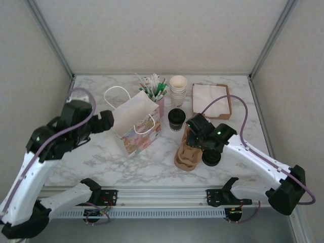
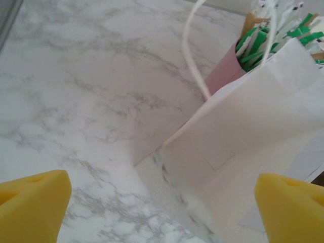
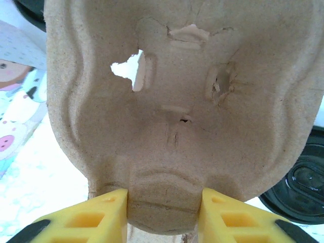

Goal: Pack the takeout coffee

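The left arm is leaning in from the left with its wrist pointing at the white paper gift bag [image 1: 135, 124]. The left gripper [image 1: 109, 121] is hovering just beside the bag's side, its yellow fingers [image 2: 33, 202] spread wide and gripping nothing. The right arm is bending across from the right. The right gripper [image 1: 193, 132] is pinching an edge lobe of the pulp cup carrier [image 1: 185, 154], holding it tilted. The takeout coffee [image 1: 175, 119] is standing upright on the marble table [image 1: 101, 157] behind the carrier, beside the bag. A loose black lid [image 1: 211, 158] is lying just right of the carrier.
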